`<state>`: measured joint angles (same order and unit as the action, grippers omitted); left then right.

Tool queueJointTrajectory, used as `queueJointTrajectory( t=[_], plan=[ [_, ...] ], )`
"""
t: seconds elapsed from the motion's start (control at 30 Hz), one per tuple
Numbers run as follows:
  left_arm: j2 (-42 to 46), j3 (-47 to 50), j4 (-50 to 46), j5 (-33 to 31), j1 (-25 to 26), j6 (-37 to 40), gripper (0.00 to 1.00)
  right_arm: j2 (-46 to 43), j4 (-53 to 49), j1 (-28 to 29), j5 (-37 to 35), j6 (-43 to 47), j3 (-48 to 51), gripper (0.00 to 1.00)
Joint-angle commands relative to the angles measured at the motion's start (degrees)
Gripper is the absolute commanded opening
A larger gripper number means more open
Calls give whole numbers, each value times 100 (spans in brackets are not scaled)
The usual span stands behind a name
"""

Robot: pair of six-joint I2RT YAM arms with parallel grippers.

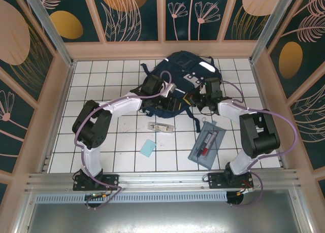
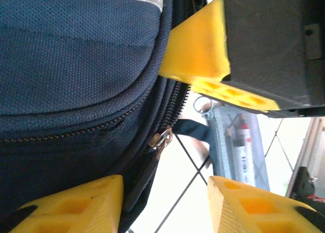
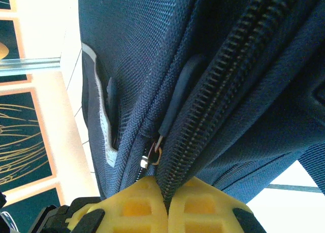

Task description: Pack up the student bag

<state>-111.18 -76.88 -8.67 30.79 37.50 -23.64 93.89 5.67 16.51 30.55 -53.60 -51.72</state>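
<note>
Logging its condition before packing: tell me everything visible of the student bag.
The student bag is a navy woven-fabric backpack with white reflective stripes, grey patches and dark straps, lying at the table's far middle. The right gripper is shut on fabric beside a zipper; the left gripper is open at its edge near a zipper pull.

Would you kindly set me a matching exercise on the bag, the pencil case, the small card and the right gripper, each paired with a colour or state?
Things:
1. bag
2. pencil case
3. card
4. right gripper

Colour or state:
a. grey, see-through
b. navy
c. light blue
d. shut on the bag

Pairs: 1-b, 2-a, 3-c, 4-d
</note>
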Motion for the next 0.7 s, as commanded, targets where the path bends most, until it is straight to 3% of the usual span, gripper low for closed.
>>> queueJointTrajectory(
  t=[0.0, 0.33, 0.67],
  plan=[
    [-187, -108, -827, -1030, 34, -11, 51, 11, 402, 6, 22, 146, -380, 0],
    [-713, -924, -1086, -1928, 65, -106, 38, -42, 417, 83, 6, 105, -408, 0],
    [-787, -783, -923, -2197, 74, -199, 14, -61, 503, 97, 92, 64, -361, 0]
  ],
)
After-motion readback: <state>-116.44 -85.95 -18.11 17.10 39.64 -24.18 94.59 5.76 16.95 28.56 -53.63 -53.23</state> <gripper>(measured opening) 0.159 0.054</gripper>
